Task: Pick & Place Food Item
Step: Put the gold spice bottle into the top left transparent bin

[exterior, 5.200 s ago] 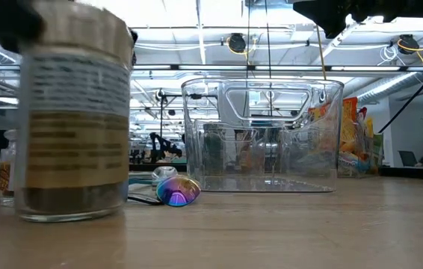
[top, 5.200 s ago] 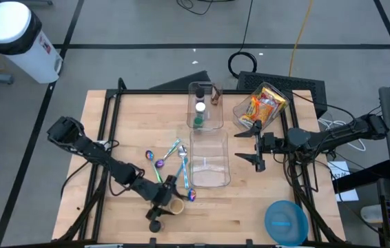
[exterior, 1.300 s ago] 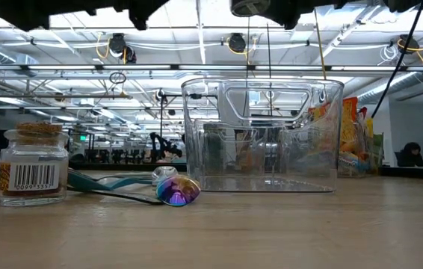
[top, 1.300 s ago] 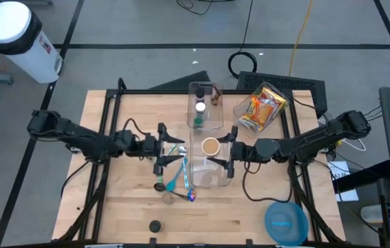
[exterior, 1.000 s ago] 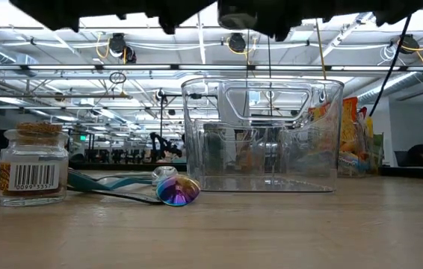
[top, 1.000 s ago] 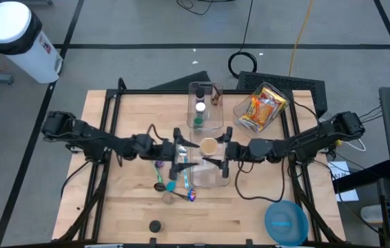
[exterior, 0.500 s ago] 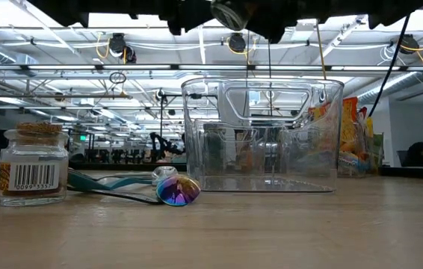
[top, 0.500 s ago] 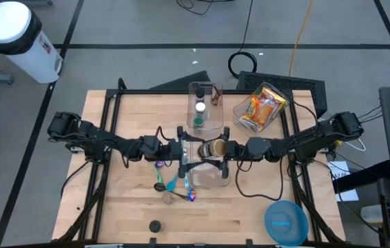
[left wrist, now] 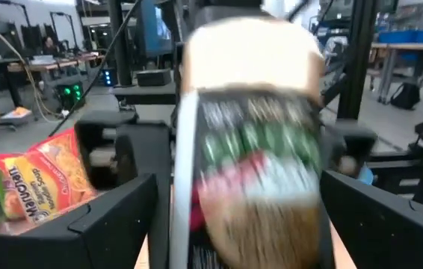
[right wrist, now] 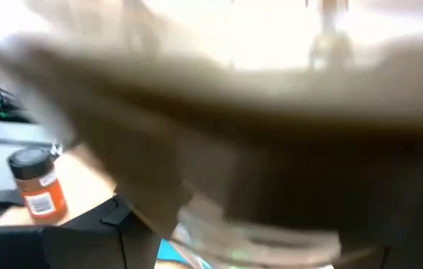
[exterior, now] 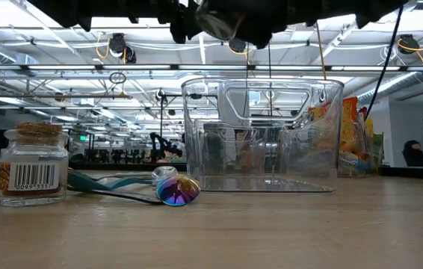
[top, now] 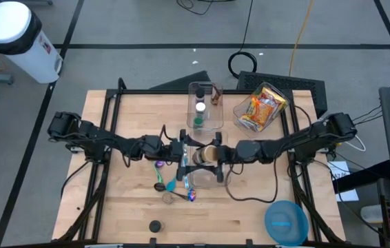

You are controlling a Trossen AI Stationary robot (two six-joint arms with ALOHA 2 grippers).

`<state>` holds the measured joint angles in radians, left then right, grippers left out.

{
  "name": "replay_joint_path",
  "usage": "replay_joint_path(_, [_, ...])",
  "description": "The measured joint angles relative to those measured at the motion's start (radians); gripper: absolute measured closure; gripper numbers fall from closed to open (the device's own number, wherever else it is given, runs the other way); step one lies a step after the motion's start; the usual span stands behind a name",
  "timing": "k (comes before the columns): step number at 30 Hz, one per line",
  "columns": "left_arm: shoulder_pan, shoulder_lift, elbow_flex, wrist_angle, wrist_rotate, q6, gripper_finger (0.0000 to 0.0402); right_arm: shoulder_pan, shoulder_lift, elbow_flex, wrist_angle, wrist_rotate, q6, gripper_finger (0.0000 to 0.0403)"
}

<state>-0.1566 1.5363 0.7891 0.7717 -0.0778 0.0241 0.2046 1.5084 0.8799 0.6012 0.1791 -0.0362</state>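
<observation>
On the left of the bench, a small cork-topped spice jar stands upright near the front. A cluster of spoons lies just right of it, one with an iridescent bowl. A small jar with a black lid sits alone near the front edge.

The left arm reaches in from the left side. Its left tool hovers above the left edge of the clear bin. Its fingers stand wide apart, with the food jar between them. A gap shows on each side of the jar.

The food jar has a pale lid and a green and red label. It is up in the air over the left part of the clear bin, roughly upright. The low view shows it well above the bin's rim.

The right arm comes in from the right. Its right tool is clamped on the jar from the right side, facing the left tool.

Far of the bin stands a narrow clear container with small bottles in it. To its right, a tilted clear tub holds a noodle packet. A blue bowl rests at the near right corner.
</observation>
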Motion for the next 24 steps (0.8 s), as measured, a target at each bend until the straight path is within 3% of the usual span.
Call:
replay_joint_path(8, [0.0, -0.003, 0.0, -0.046, 0.001, -0.053, 0.0026, -0.007, 0.063, 0.07, -0.081, 0.004, -0.004, 0.0131])
replay_joint_path(16, [0.0, -0.003, 0.002, -0.114, 0.023, 0.007, 0.0121, -0.009, 0.056, 0.071, -0.092, 0.007, 0.001, 0.0131])
replay_joint_path(20, [0.001, -0.003, 0.002, -0.113, 0.064, 0.004, 0.0121, -0.009, 0.056, 0.071, -0.094, 0.029, -0.001, 0.0129])
replay_joint_path(24, [-0.003, -0.001, 0.0, -0.091, 0.063, 0.01, 0.0121, -0.009, 0.055, 0.074, -0.115, 0.026, -0.016, 0.0102])
